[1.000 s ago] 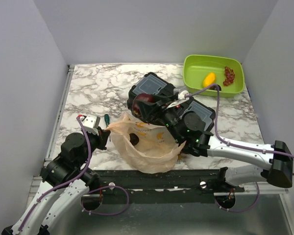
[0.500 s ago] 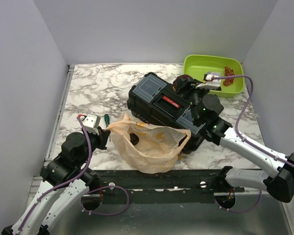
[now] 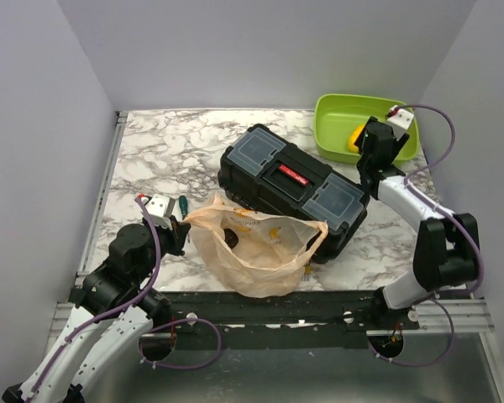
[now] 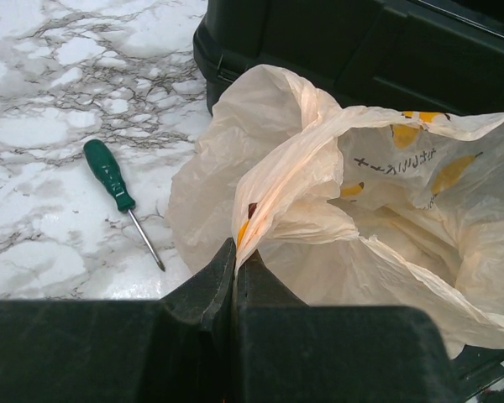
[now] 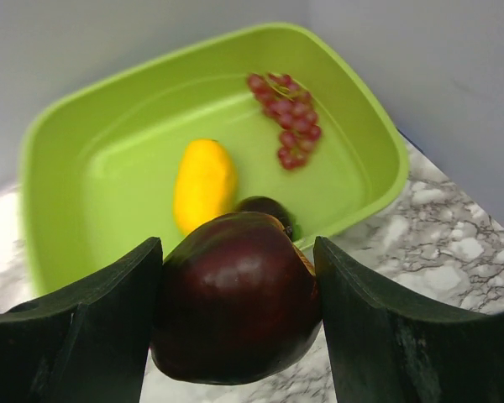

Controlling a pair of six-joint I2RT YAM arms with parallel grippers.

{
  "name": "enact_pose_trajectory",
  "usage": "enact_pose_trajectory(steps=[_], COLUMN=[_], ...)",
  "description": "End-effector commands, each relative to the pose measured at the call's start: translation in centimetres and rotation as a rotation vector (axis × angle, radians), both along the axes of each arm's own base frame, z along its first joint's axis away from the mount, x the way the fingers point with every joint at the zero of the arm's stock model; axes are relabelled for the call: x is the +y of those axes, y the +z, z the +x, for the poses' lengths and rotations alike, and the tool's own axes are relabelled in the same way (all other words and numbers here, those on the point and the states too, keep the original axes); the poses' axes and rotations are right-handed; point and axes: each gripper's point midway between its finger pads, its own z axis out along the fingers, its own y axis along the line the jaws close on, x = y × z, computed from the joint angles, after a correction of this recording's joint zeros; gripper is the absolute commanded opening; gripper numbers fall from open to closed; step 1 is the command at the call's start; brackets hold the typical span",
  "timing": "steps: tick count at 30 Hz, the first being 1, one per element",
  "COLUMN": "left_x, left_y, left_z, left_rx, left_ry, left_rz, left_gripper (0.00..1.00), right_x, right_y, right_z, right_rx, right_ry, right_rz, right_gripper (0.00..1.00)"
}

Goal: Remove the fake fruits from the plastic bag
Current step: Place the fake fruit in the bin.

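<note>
R gripper (image 5: pixel 236 256) clamped on a dark purple plum (image 5: pixel 235 311), just at green tub's (image 5: pixel 92 143) near rim, desk's far-right corner; tub holds yellow lemon (image 5: pixel 204 185), second plum (image 5: pixel 267 208), red grapes (image 5: pixel 290 117). L gripper (image 4: pixel 235 269) pinched shut on plastic bag's (image 4: pixel 386 243) rim near desk's front edge, bag touching black toolbox (image 3: pixel 294 180) mid-desk. Green screwdriver (image 4: pixel 109 176) lies left of bag. White-grey marble desk (image 3: pixel 168 147), plain pale grey walls (image 3: pixel 260 50) on 3 sides

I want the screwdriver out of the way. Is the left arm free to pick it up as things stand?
Probably not yet: the left end effector is shut on the edge of the bag. The screwdriver lies uncovered close by, so letting go first should do.
</note>
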Motion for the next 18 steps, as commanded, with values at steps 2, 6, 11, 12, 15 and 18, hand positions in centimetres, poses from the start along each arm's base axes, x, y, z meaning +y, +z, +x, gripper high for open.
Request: enact_pose_trajectory(steps=[2, 6, 11, 12, 15, 18], left_x=[0.1, 0.0, 0.1, 0.1, 0.1, 0.1], left_y=[-0.1, -0.2, -0.2, -0.2, -0.2, -0.2], left_z=[0.2, 0.3, 0.3, 0.3, 0.3, 0.3], left_rx=[-0.002, 0.005, 0.004, 0.005, 0.003, 0.004], left_ry=[0.009, 0.009, 0.014, 0.015, 0.014, 0.013], left_rz=[-0.004, 0.002, 0.003, 0.005, 0.003, 0.003], left_gripper=[0.00, 0.00, 0.00, 0.00, 0.00, 0.00], right_x=[-3.3, -5.5, -8.0, -8.4, -9.2, -9.8], right_y=[-2.7, -4.4, -6.8, -7.0, -8.3, -9.5], right_z=[3.6, 6.0, 8.2, 8.6, 9.5, 10.0], right_rx=[0.060, 0.084, 0.140, 0.147, 0.193, 0.235], right_ry=[-0.068, -0.108, -0.167, -0.178, -0.192, -0.211], right_rz=[0.110, 0.160, 0.176, 0.170, 0.141, 0.129], right_gripper=[0.01, 0.01, 0.01, 0.01, 0.06, 0.16])
